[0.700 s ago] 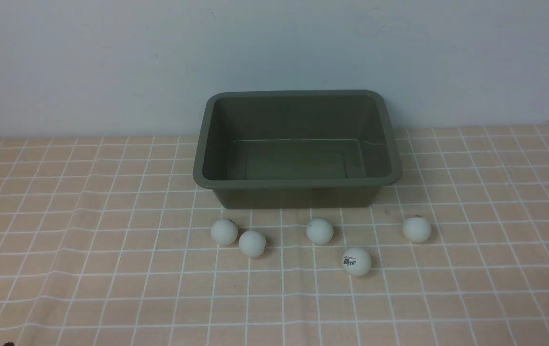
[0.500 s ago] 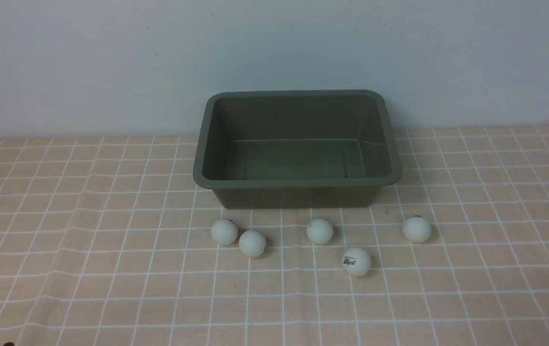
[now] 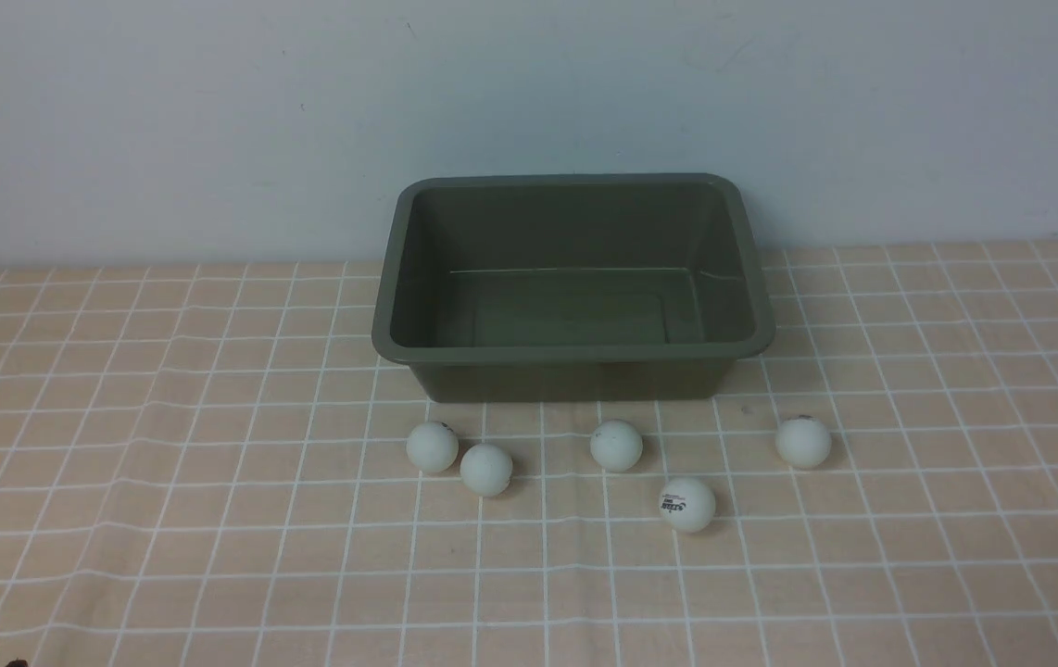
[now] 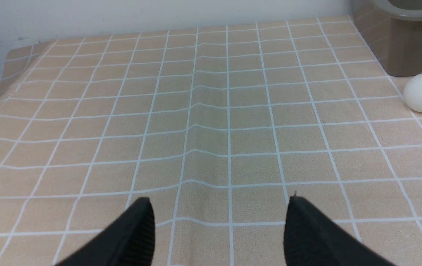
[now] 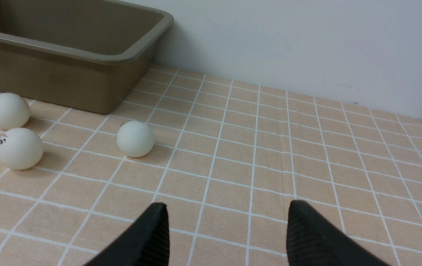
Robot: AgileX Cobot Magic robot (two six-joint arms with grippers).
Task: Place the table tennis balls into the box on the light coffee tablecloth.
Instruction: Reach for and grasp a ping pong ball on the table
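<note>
- Change since the earlier front view: none seen; every ball and the box lay where they had been.
- Left gripper [image 4: 220, 201]: jaws spread wide, nothing between them, over bare cloth [image 3: 168, 519].
- Right gripper [image 5: 228, 205]: jaws spread wide, likewise empty, over the cloth.
- Rightmost ball [image 3: 803, 442]: white, on the cloth, the ball nearest the right gripper, apart from the others.
- Printed ball [image 3: 687, 504]: white with a dark logo, nearest the camera in the front view.
- Middle ball [image 3: 616, 446]: on the cloth, just in front of the box's near wall.
- Second ball [image 3: 485, 469] and leftmost ball [image 3: 432, 447]: a close pair, touching or almost so; the leftmost showed at the edge of the left wrist view.
- Box [image 3: 575, 352]: olive green, rectangular, upright on the cloth behind the five balls, holding nothing.
- Cloth: peach-tan with a white grid, slightly creased.
- Wall [image 3: 168, 120]: pale, plain, behind the box.
</note>
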